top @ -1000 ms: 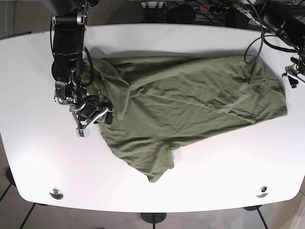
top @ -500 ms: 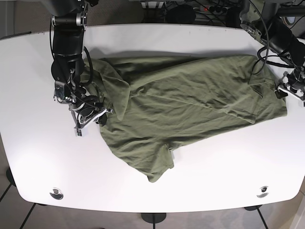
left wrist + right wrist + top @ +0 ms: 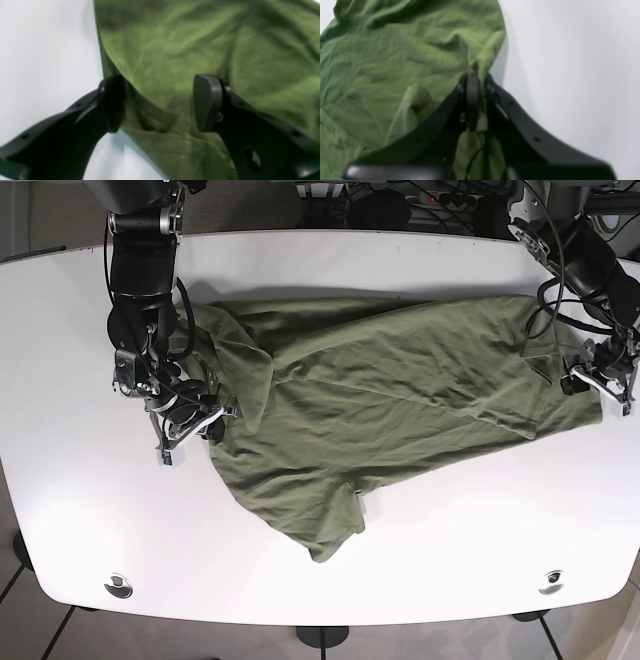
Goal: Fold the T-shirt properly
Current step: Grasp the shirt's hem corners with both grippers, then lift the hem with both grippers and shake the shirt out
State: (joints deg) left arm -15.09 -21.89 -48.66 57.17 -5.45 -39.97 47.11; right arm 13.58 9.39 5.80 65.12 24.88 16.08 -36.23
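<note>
white tabletop (image 3: pixel 90 510) fills the scene, with the olive t-shirt (image 3: pixel 400 395) spread crumpled across its middle, well short of any neat fold.

at the right gripper (image 3: pixel 472 100) the jaws are pressed together on a pinch of the shirt's edge; in the right wrist view a strip of green cloth hangs down between the black fingers (image 3: pixel 472 95), and the cloth beyond is bunched and creased. in the base view that gripper (image 3: pixel 190 423) sits at the shirt's end on the picture's left, where a flap is turned over on itself.

at the left gripper (image 3: pixel 160 102) the jaws stand spread, one pad (image 3: pixel 112 102) right at the hem where cloth meets table, the other pad (image 3: pixel 207 102) over the fabric, with a small ridge of cloth rising between them. nothing is gripped there yet. in the base view this gripper (image 3: pixel 595 380) is at the shirt's opposite end.

the step in hand looks like taking hold of the second end so the shirt can be drawn taut. to do it well, the left jaws should probably settle low enough to catch that ridge with both layers of the hem, then close fully before any lift. the right arm ought to keep its pinch steady meanwhile; pulling early could drag the cloth out from between the open pads. once both ends are held, an even, level stretch should flatten the folded flap.
</note>
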